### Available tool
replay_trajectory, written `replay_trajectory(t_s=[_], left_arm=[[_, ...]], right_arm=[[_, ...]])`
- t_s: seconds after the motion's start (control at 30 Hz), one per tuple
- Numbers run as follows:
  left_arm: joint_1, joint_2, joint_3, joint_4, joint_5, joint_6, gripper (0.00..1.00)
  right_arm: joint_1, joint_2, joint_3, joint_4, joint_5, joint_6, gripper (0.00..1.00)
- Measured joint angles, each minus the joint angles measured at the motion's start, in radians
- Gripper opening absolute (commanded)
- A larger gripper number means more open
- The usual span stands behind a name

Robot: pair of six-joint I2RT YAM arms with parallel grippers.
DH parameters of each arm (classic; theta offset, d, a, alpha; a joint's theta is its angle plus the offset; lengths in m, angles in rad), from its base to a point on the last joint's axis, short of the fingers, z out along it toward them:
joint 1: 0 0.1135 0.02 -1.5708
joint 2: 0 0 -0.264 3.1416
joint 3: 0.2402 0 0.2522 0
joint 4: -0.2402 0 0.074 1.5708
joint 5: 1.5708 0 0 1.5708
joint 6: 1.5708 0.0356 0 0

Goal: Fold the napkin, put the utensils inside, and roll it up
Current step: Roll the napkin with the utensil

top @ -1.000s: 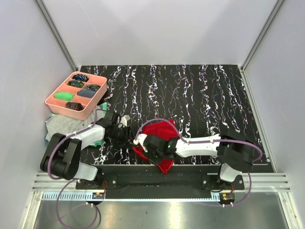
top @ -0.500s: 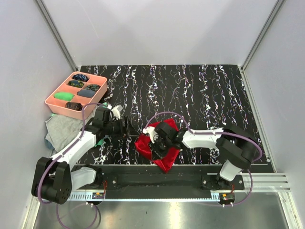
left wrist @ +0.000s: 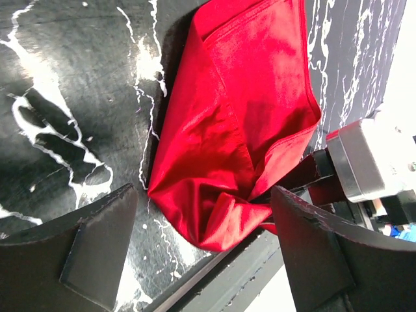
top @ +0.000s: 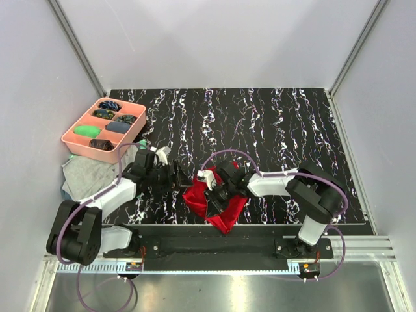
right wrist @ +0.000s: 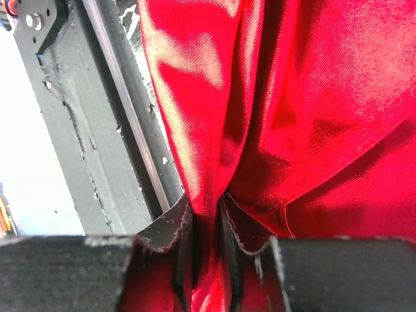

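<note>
The red napkin (top: 218, 205) lies crumpled at the near edge of the black marbled table, one corner hanging over the edge. It fills the right wrist view (right wrist: 292, 97) and shows in the left wrist view (left wrist: 240, 130). My right gripper (top: 214, 188) is shut on a fold of the napkin (right wrist: 208, 221). My left gripper (top: 177, 175) is open just left of the napkin, its fingers (left wrist: 97, 247) apart and holding nothing. The fork and the gold utensil are out of view.
A pink tray (top: 79, 141) with coloured items stands at the far left. A pile of grey, green and blue cloths (top: 84, 175) lies beside it. The table's metal front rail (top: 214, 244) runs under the napkin's hanging corner.
My right gripper holds the napkin about where it was. My left arm has swung toward the napkin, gripper now closer to its left side.
</note>
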Motion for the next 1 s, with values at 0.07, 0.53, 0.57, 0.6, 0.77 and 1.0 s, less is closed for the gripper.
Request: replay_trajectory(t_s=[0.07,0.53,0.57,0.6,0.77,1.0], left_arm=[[-0.016,0.030,0.000,0.016,0.000,0.000,0.80],[-0.144,0.101,0.020,-0.027,-0.143,0.011,0.75],[-0.159,0.101,0.029,-0.038,-0.166,0.015,0.75],[-0.175,0.102,0.038,-0.051,-0.190,0.020,0.74],[-0.235,0.109,0.066,-0.086,-0.286,0.039,0.65],[-0.269,0.114,0.069,-0.097,-0.365,0.050,0.52]], right_arm=[[-0.004,0.004,0.001,0.003,-0.011,0.001,0.23],[-0.019,0.017,0.001,0.012,-0.040,0.014,0.23],[-0.019,0.017,0.001,0.012,-0.041,0.014,0.23],[-0.019,0.018,0.001,0.012,-0.041,0.014,0.23],[-0.020,0.018,0.001,0.012,-0.041,0.016,0.23],[-0.021,0.018,0.001,0.013,-0.042,0.019,0.24]])
